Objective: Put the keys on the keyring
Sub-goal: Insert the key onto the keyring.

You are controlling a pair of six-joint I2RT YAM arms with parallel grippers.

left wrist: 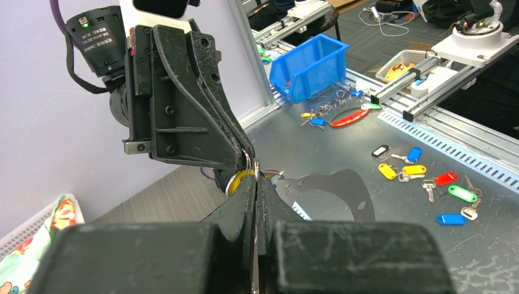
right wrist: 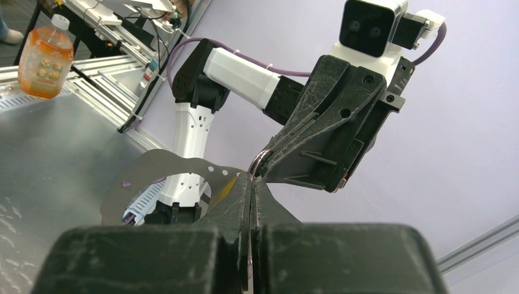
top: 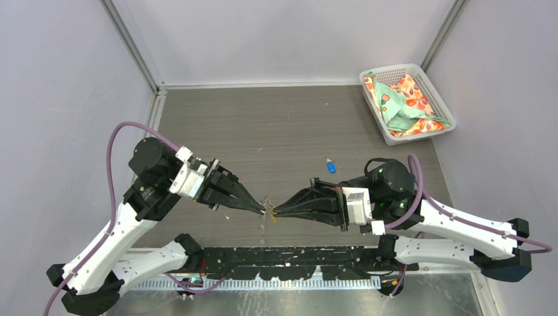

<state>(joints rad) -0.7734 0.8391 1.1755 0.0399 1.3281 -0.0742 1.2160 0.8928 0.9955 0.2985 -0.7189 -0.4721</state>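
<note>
**Two pincers meeting tip to tip, and a slip is looking like the main danger**

Nearest the arms' bases, the left pincer (top: 261, 209) and the right pincer (top: 278, 212) are touching nose to nose high above the tabletop (top: 263, 125). Both are showing their jaws pressed together. The left one is seemingly pinching the keyring (right wrist: 257, 161), whose thin loop is curling out beside its tips. The right one is seemingly gripping the yellow key (left wrist: 235, 181), whose head is sticking out to one side of the join. The wrist views are not showing whether the key is threaded on yet.

The hold on both pieces is looking slim. Any twist or pull between the arms is likely to be working the key out of the jaws and dropping it to the tabletop. The floppy loop is also giving the key little to push against, so it may be bending aside rather than passing through the key's hole. With the tips this close, a small misjudged move is risking one pincer knocking the other's grip loose.

Further out, the blue key (top: 330, 166) is lying alone on the tabletop, well apart from the join and not yet collected. At the far right corner, a white basket (top: 393, 68) is holding a patterned cloth (top: 405, 105), well clear of the work.
</note>
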